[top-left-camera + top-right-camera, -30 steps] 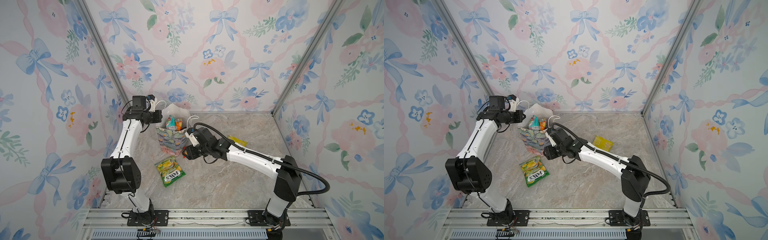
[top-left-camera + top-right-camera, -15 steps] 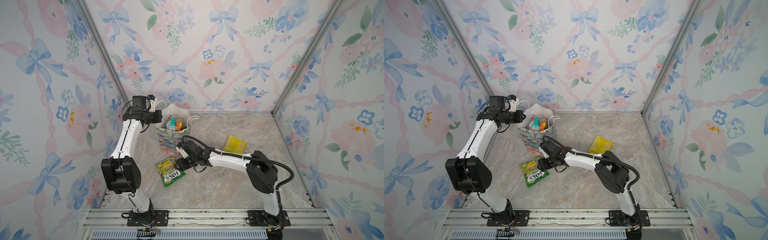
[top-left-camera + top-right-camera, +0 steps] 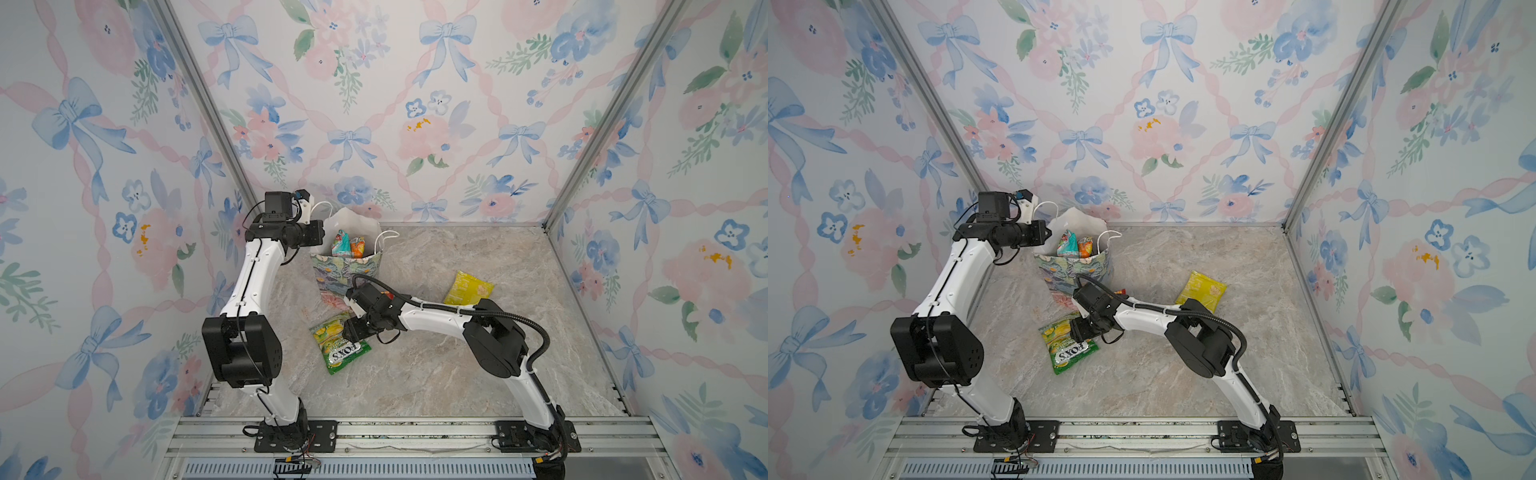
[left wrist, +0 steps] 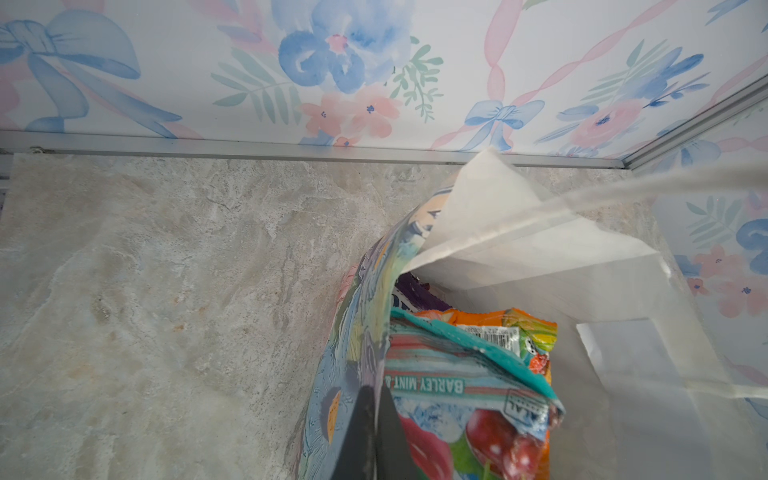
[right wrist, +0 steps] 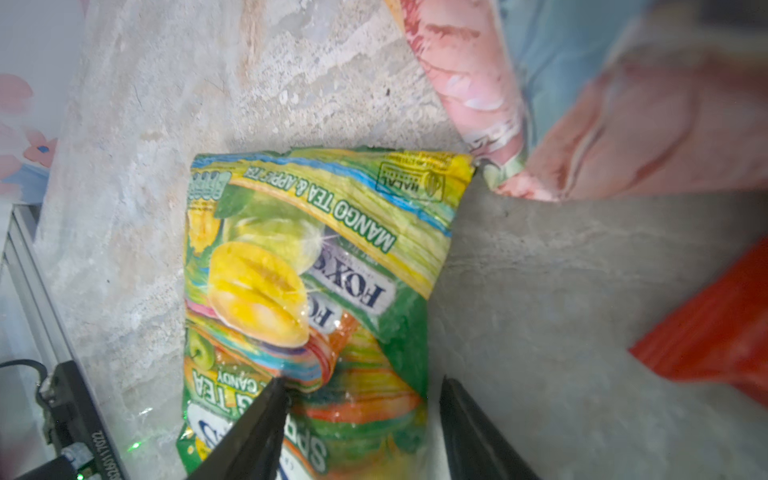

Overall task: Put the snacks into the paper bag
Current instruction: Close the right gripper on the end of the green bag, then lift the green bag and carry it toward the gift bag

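The floral paper bag (image 3: pixel 347 270) (image 3: pixel 1077 272) stands upright at the back left. My left gripper (image 4: pixel 376 392) is shut on its rim (image 4: pixel 361 332). Teal (image 4: pixel 457 386), orange (image 4: pixel 528 328) and purple (image 4: pixel 415 297) snacks stick up inside it. A green FOX'S packet (image 3: pixel 338 347) (image 5: pixel 324 257) lies flat in front of the bag. My right gripper (image 3: pixel 351 330) (image 5: pixel 363 382) hangs low over it, open, one finger above the packet and one past its edge. A yellow bag (image 3: pixel 467 289) lies to the right. A small red packet (image 5: pixel 715 328) lies by the bag's foot.
Floral walls close off the marble floor (image 3: pixel 436 374) on three sides, with metal posts in the back corners. The bag stands near the back wall (image 4: pixel 374 83). An aluminium rail (image 3: pixel 395 432) carrying both arm bases runs along the front edge.
My right gripper has dropped from beside the bag's front down to the green packet, and that arm's elbow has folded in. The left arm has not moved.
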